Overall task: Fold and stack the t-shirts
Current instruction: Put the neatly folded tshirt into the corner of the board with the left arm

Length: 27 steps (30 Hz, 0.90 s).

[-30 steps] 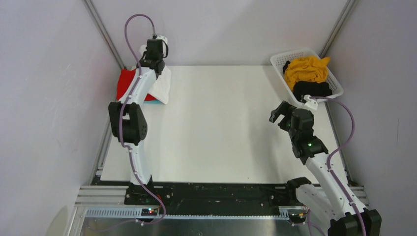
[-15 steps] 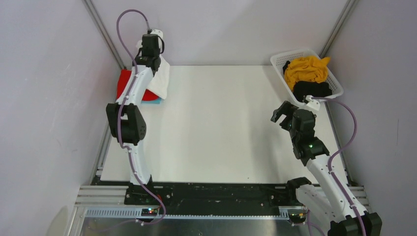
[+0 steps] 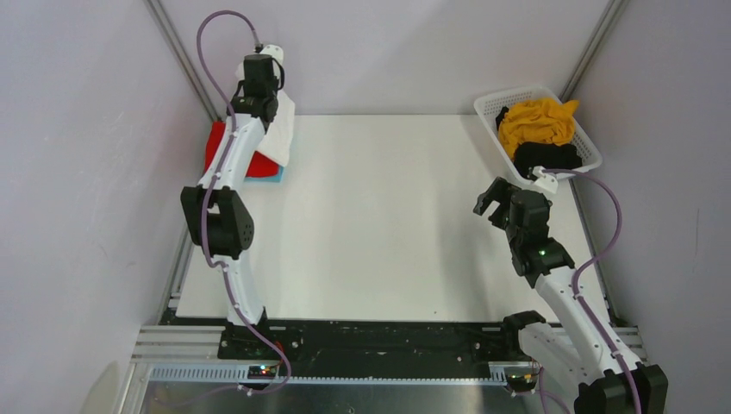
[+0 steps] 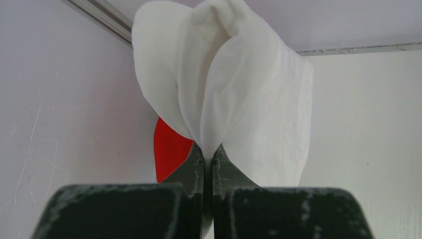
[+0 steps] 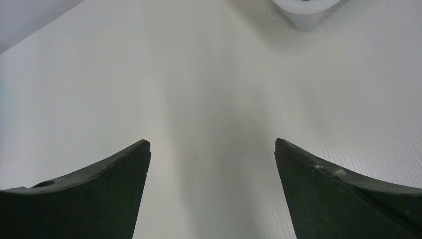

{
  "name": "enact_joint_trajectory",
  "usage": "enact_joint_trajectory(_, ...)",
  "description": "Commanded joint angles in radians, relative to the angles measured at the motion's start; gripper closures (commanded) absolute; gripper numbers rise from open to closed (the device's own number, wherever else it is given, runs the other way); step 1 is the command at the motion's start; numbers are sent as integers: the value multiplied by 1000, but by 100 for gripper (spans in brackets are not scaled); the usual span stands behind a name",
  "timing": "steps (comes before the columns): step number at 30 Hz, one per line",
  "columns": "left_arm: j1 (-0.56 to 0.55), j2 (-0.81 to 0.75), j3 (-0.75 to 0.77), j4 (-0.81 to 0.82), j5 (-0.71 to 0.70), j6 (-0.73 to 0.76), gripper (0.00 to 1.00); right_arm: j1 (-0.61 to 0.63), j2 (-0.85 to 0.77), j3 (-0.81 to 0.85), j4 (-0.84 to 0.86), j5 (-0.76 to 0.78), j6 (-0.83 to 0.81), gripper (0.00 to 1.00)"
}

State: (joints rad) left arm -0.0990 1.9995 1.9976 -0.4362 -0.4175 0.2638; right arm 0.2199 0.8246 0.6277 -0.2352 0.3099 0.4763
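One white t-shirt (image 4: 239, 84) in loose folds at left tool (image 4: 208, 155); red t-shirt (image 4: 169, 149) below

Your left arm (image 3: 231, 155) reaches out long toward the far left corner. The left claw (image 4: 208, 149) is raised, with its jaws pinched tight on a fold of the white t-shirt (image 4: 249, 99). Your right arm (image 3: 560, 285) sits bent and low on the right side, and the right claw (image 5: 212, 144) is spread wide and empty.

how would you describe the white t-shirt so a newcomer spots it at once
Look at the table's far left corner, where a red t-shirt lies on a light blue t-shirt. The white t-shirt hangs over them from the left gripper, jaws shut on it. It is the only white shirt, and the only one held.
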Motion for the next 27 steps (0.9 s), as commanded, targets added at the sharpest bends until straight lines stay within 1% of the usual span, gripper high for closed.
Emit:
enact_joint_trajectory(1,15,-52,53,41,-13,23,100,-4,4,1,22,22,-4,1)
enact_joint_trajectory(11,66,1,28,42,-22,33,100,-4,23,1,12,-4,10,1)
enact_joint_trajectory(18,139,61,27,50,48,4,100,-3,45,1,32,-8,10,1)
enact_joint_trajectory(24,199,168,80,72,26,17,100,-4,67,1,38,-20,13,1)
enact_joint_trajectory(27,221,233,134,85,-27,25,100,-5,74,1,37,-9,11,1)
